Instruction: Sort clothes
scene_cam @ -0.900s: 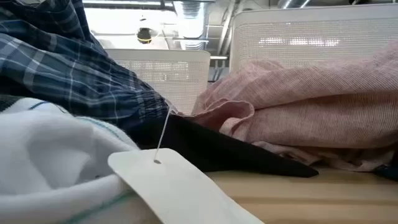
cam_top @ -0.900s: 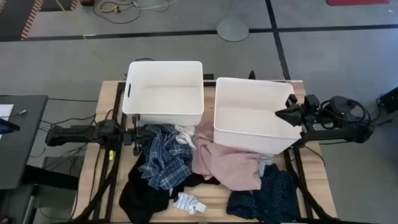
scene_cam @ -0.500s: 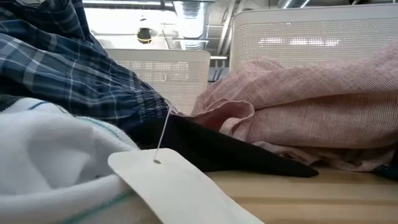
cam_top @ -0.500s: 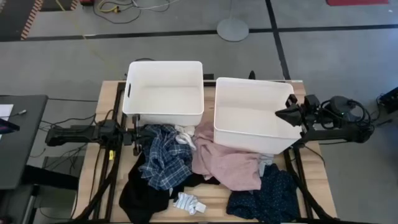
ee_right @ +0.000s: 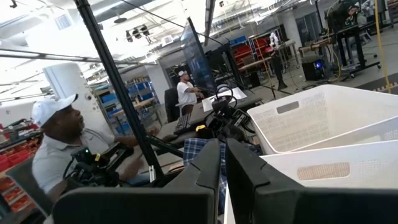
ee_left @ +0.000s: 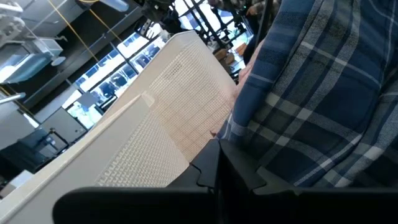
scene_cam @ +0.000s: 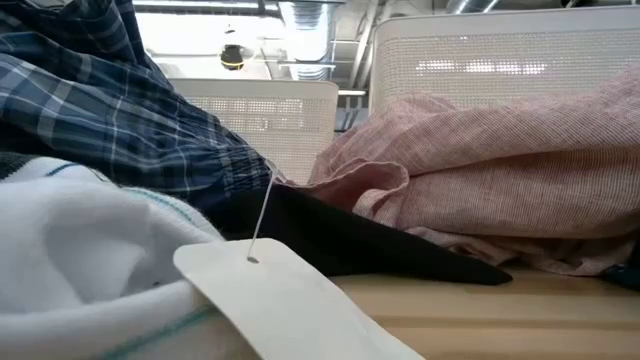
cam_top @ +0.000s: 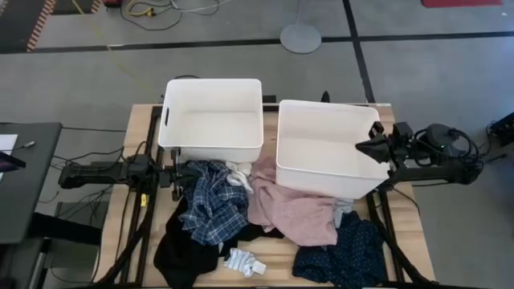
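The clothes lie in a heap on the table's near half, in front of two white bins. They are a blue-white plaid shirt (cam_top: 213, 205), a black top (cam_top: 181, 249), a pink top (cam_top: 293, 209), a navy dotted piece (cam_top: 345, 253) and white-grey socks (cam_top: 243, 261). The low view shows the plaid shirt (scene_cam: 120, 110), the pink top (scene_cam: 500, 170), the black top (scene_cam: 340, 240) and a white sock (scene_cam: 80, 260) with a card tag (scene_cam: 280, 300). My left gripper (cam_top: 178, 181) is shut, level, at the plaid shirt's left edge (ee_left: 298, 106). My right gripper (cam_top: 361, 147) is slightly open, level, at the right bin's right rim. My left gripper's shut fingertips (ee_left: 217, 163) lie level right against the plaid shirt's left edge (ee_left: 249, 134), coming from the table's left. I cannot tell whether they touch the cloth.
The left bin (cam_top: 173, 120) and the right bin (cam_top: 289, 152) stand side by side at the table's far half, and the pink top reaches the right bin's near wall. A small white piece (cam_top: 237, 175) lies by the left bin. People show in the room behind (ee_right: 59, 143).
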